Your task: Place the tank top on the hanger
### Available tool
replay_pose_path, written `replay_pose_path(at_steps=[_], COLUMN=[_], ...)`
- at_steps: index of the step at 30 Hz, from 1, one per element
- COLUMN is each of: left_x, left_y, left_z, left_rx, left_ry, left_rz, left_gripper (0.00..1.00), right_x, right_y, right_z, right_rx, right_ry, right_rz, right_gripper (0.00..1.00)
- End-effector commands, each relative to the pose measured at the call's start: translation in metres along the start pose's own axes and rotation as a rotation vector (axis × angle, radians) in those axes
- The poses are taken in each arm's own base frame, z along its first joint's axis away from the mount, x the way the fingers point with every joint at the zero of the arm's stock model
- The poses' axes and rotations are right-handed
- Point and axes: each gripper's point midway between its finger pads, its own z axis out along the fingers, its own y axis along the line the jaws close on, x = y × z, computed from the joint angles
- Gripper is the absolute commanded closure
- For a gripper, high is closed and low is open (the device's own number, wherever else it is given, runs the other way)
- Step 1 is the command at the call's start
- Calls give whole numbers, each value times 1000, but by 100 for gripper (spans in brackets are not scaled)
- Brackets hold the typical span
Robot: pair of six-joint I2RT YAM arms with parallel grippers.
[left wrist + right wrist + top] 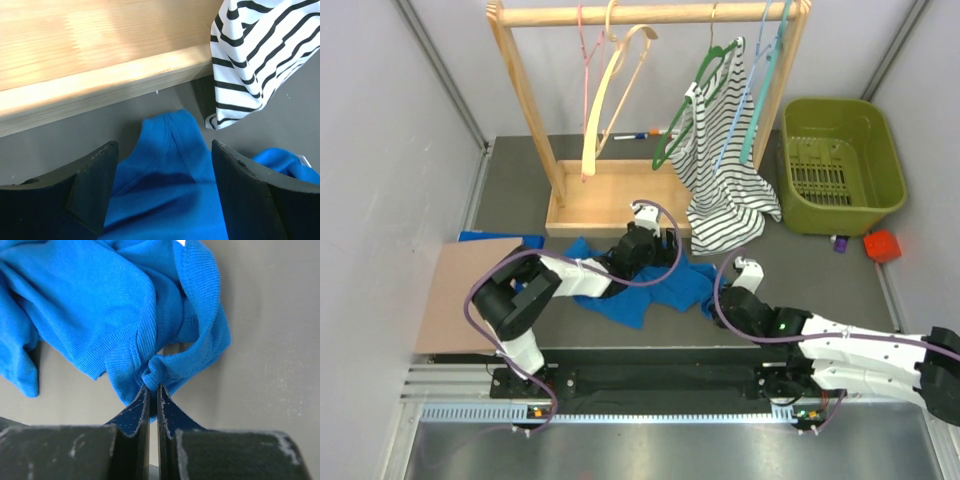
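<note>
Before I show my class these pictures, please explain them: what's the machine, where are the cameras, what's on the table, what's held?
Two robot arms, each ending in a two-finger gripper. One picture looks down from above; the other two come from cameras on the wrists. A blue tank top lies on the table, before a wooden rack holding a pink hanger and a striped top. The right gripper pinches the tank top's edge; the left gripper is open over another fold.

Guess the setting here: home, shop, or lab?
Probably a lab test cell staged as a laundry corner: plain white walls box in a grey table, with a small wooden rack of hangers, a green basket, and a blue tank top lying between two bolted-down arms.
</note>
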Motion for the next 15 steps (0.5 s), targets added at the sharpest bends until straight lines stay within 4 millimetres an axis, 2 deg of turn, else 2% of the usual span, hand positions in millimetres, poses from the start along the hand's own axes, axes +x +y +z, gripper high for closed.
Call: replay_pose_path(at_steps=[1,3,6,7,8,10,11,12,14,15], left_x=[-25,-22,-17,-18,-20,-33,-32,-54,-73,-92], left_y=[-20,-20,-21,-22,-22,-18,-11,-13,3,6], left_z=[16,21,25,25,24,14,7,-6,-24,-46], left_rx=[61,64,74,80,80,60,40,37,-41,-56], left_ry=[-83,-78,-76,-81,-91,-140,-149,-211,-283,-343], left_rz=[-14,-17,-33,-36,-39,-41,-32,-24,-23,-12], left_gripper=[24,30,61,85,97,100,100,100,100,100], right_x=[-7,-4,-5,-7,-8,-13,-16,-21,-31,-38], right_y=[-5,-13,-20,-20,-22,-21,-21,-23,-22,-25], right_z=[-8,-10,-14,-16,-17,-19,-20,-21,-23,-23], right_rx=[-5,13,27,21,24,20,22,35,42,64], right_ry=[-48,-45,-56,-66,-67,-89,-98,-118,-148,-173], right_rz=[42,41,49,58,56,61,63,59,55,36], right_gripper=[100,100,100,100,100,100,100,100,100,100])
